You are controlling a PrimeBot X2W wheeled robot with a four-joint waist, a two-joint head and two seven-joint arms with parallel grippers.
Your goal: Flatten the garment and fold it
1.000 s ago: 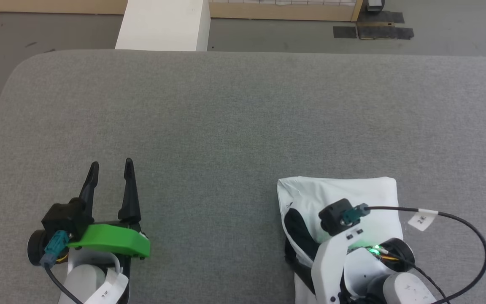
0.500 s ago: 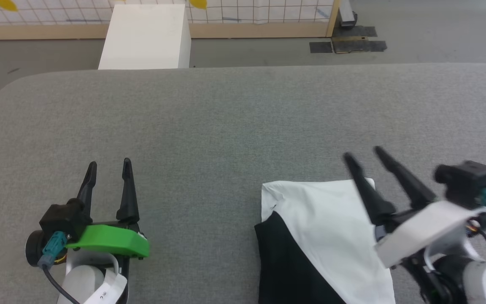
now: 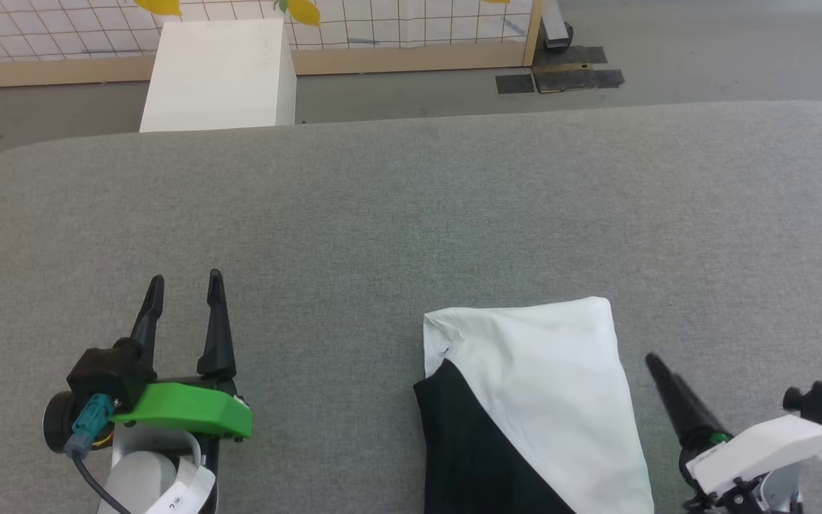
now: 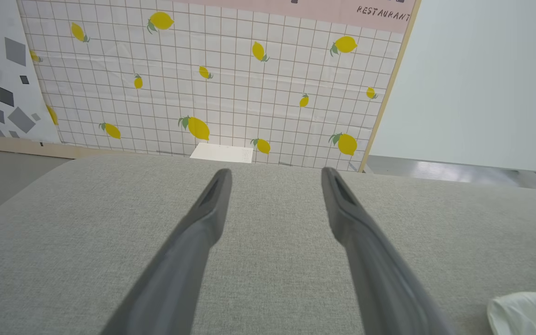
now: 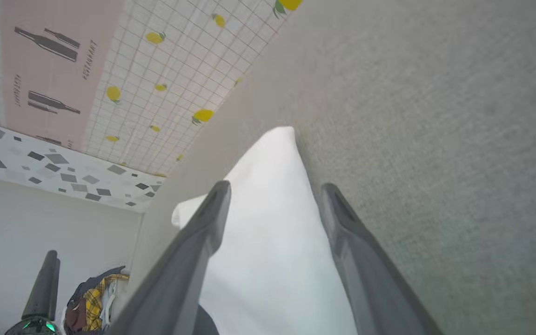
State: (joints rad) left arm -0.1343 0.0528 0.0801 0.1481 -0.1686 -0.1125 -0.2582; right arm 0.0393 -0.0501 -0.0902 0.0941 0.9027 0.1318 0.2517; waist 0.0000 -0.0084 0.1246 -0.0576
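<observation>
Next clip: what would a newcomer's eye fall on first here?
The folded shirt, white with a black wedge, lies right of centre at the grey table's near edge. The left end effector, green-capped, stands open at lower left; the right end effector is open just right of the shirt. A lemon-print wall stands behind.

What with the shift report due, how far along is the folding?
Done: the white-and-black soft shirt lies folded in a compact rectangle on the grey padded table. In hand: nothing; left claw and right claw both stand open, empty. Left: probably nothing, maybe a final tidy.
</observation>
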